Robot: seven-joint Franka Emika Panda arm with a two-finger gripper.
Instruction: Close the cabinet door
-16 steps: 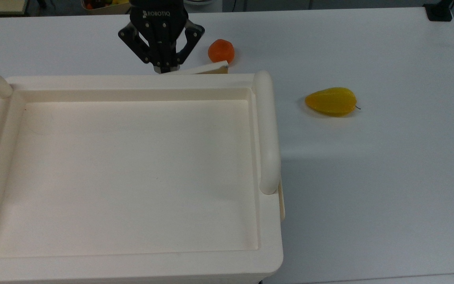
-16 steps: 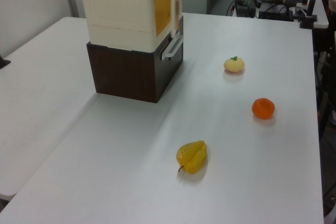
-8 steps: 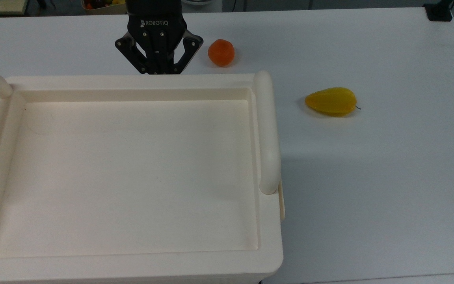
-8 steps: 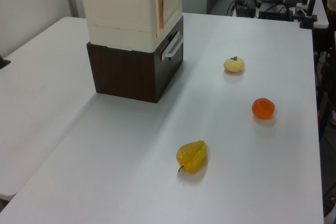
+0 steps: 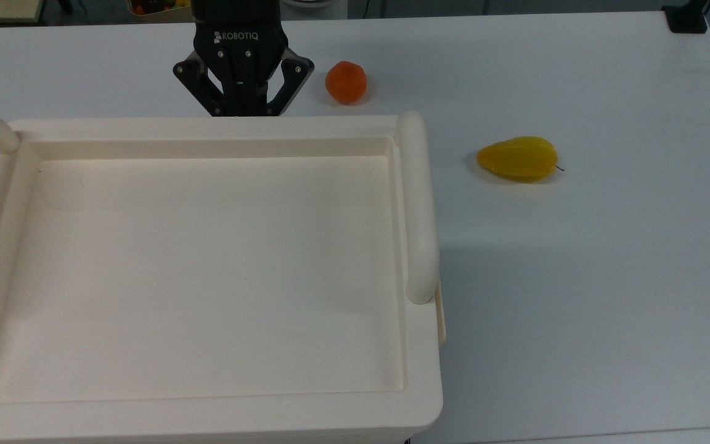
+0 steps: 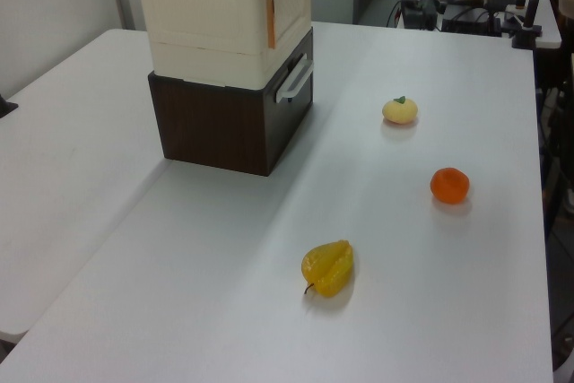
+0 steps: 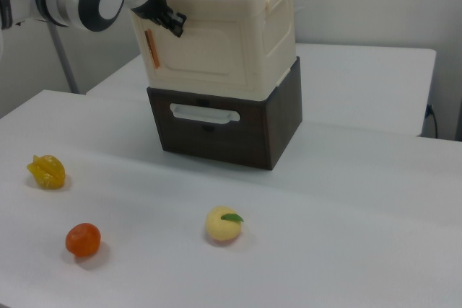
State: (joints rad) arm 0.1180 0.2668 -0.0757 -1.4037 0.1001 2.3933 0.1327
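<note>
Apparently the job was all but finished: the cabinet door lay flush against the front of the cabinet, which sat on a dark drawer unit on the bench. The claw pressed at the door's upper corner, empty; it was fully shut.
</note>
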